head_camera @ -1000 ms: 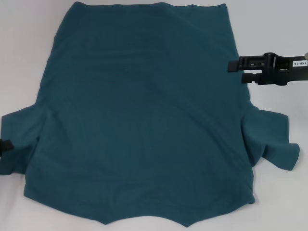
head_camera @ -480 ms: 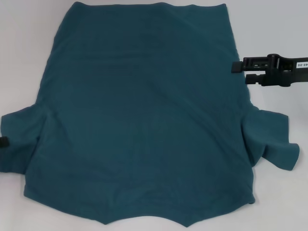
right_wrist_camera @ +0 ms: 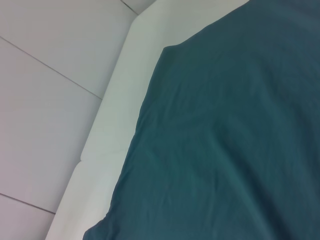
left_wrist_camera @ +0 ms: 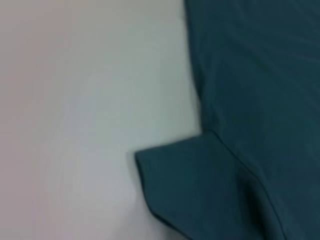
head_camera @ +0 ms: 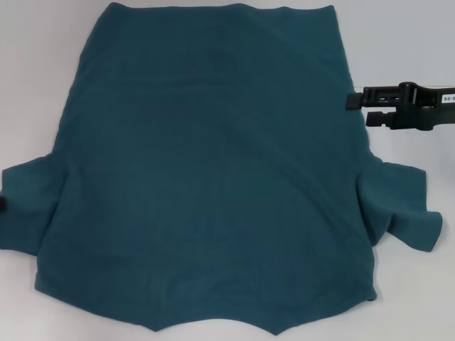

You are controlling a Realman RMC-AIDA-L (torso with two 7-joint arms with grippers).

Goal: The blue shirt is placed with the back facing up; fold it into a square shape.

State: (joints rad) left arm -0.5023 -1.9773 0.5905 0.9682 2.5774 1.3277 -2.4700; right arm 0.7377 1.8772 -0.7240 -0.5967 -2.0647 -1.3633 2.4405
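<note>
The blue shirt point(head_camera: 213, 163) lies spread flat on the white table point(head_camera: 43, 71), hem at the far side and both short sleeves sticking out to the sides. My right gripper point(head_camera: 357, 110) hovers open just off the shirt's right side edge, above the right sleeve point(head_camera: 402, 206), with nothing between its fingers. Only a black sliver of my left gripper point(head_camera: 2, 204) shows at the picture's left edge, beside the left sleeve point(head_camera: 25, 206). The left wrist view shows that sleeve point(left_wrist_camera: 190, 185) and bare table point(left_wrist_camera: 75, 100). The right wrist view shows the shirt's body point(right_wrist_camera: 225, 140).
Bare white tabletop runs along both sides of the shirt. The right wrist view shows the table's far edge point(right_wrist_camera: 115, 100) and a tiled floor point(right_wrist_camera: 45, 100) beyond it.
My right gripper has drawn back to the right, off the shirt's side edge. My left gripper has slid left, almost out of the head view. The left sleeve has shifted slightly; the rest of the shirt has not moved.
</note>
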